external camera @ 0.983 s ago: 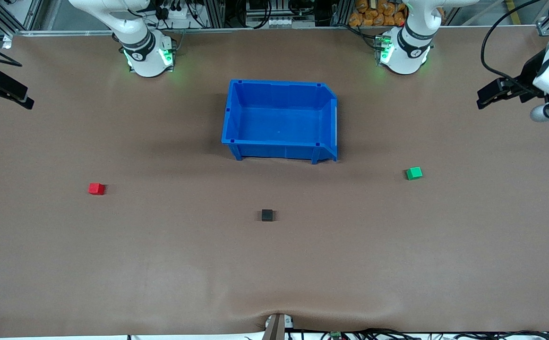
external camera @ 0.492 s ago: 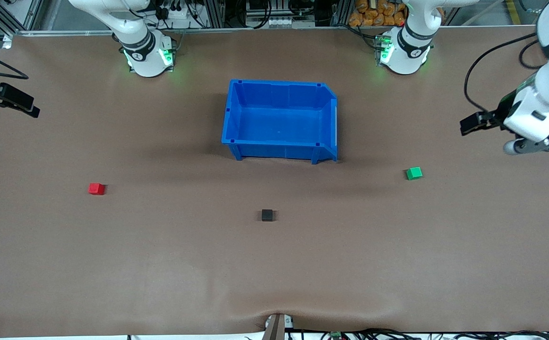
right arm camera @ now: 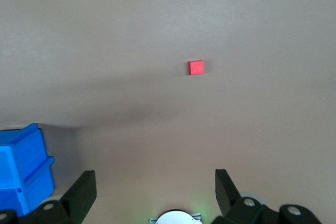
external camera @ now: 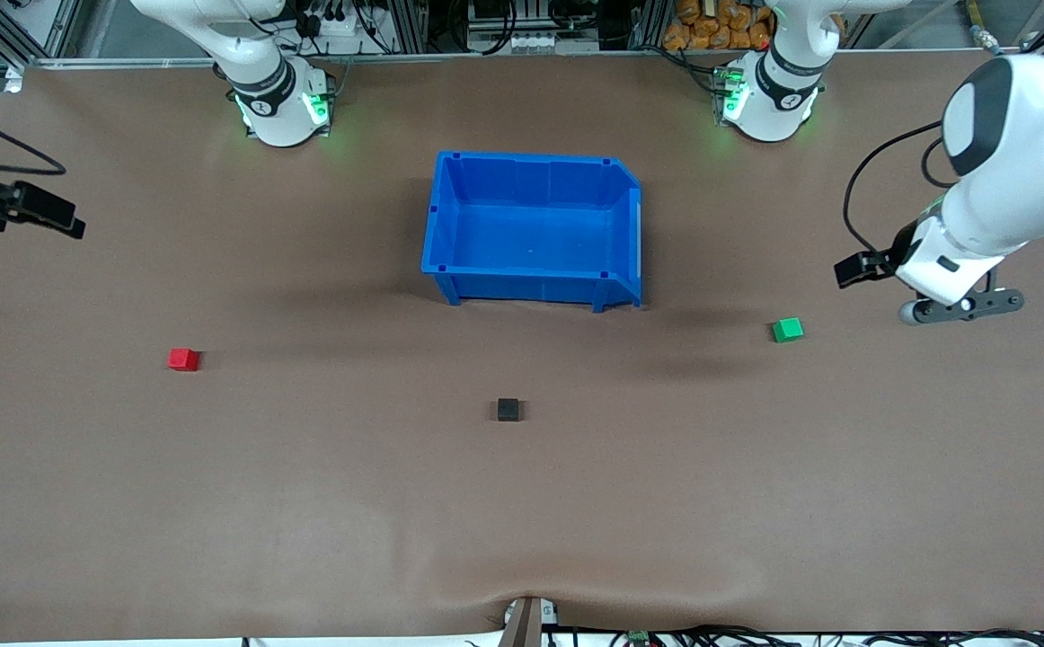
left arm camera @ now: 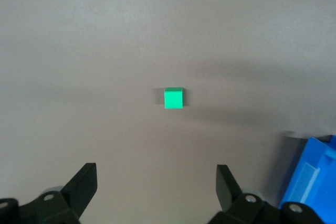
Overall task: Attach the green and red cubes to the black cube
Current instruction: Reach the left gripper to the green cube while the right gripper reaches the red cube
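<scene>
The green cube [external camera: 788, 330] lies on the brown table toward the left arm's end and also shows in the left wrist view [left arm camera: 174, 98]. The red cube [external camera: 183, 359] lies toward the right arm's end and also shows in the right wrist view [right arm camera: 196, 67]. The black cube [external camera: 508, 410] lies between them, nearer to the front camera than the bin. My left gripper [external camera: 853, 270] hangs open and empty over the table close to the green cube, fingers spread wide [left arm camera: 156, 174]. My right gripper [external camera: 64, 223] is open and empty [right arm camera: 155, 179] over the table's end, well away from the red cube.
An empty blue bin [external camera: 522, 288] stands mid-table, farther from the front camera than the black cube; its corner shows in both wrist views [left arm camera: 315, 182] [right arm camera: 23, 166]. The right arm's base [right arm camera: 176, 217] shows between the right fingers.
The left arm has swung in from the table's end and come down toward the green cube. The right gripper has shifted slightly inward over the table. The cubes have not moved.
</scene>
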Motion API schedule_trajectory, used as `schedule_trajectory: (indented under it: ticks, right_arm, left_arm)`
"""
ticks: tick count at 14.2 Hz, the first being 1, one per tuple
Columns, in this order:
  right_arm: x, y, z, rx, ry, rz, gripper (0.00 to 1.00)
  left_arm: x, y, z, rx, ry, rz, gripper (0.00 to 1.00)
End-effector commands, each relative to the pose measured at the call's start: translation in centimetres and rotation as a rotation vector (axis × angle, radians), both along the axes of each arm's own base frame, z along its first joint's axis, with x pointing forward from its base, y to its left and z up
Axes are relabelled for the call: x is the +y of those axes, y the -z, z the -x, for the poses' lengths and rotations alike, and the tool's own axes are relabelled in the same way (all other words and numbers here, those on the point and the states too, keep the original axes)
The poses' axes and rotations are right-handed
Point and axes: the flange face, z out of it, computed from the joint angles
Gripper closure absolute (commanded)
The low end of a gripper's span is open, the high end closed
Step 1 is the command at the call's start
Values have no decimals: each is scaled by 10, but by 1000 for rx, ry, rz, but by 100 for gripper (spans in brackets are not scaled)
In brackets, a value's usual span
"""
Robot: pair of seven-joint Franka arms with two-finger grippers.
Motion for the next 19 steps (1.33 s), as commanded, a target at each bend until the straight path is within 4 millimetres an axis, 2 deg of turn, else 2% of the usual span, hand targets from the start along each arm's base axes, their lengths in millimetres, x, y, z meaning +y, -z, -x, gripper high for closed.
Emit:
schedule_trajectory:
  ticks: [1,3,4,5,7,9,11,12,14,17,19]
  right_arm:
    - [-15,2,-2,11,18,11,0]
    - [-22,26,-13,57,28,9,0]
    - [-22,50,-22,104,19,3,0]
    - [-23,64,-24,147,33,-10,0]
    - [-26,66,-23,163,42,-15,0]
    - [-36,92,-17,286,65,-23,0]
    - [-63,121,-19,358,109,-37,0]
    - [-69,131,-21,376,118,-38,0]
    - [-66,150,-26,403,112,-38,0]
    - [-57,211,-51,420,122,-12,0]
    - [-66,251,-66,385,127,-8,0]
  left_arm:
    - [3,27,11,-37,7,0,0]
    - [3,55,16,-45,7,2,0]
    - [4,69,14,-42,9,-1,0]
    - [3,81,11,-32,10,1,0]
    - [5,107,9,-22,6,6,0]
    - [10,130,10,-56,2,15,0]
    - [8,153,10,-83,6,26,0]
    - [8,163,10,-85,6,28,0]
    - [9,183,8,-89,-3,35,0]
    - [8,208,5,-101,-2,44,0]
    - [9,224,4,-111,-6,50,0]
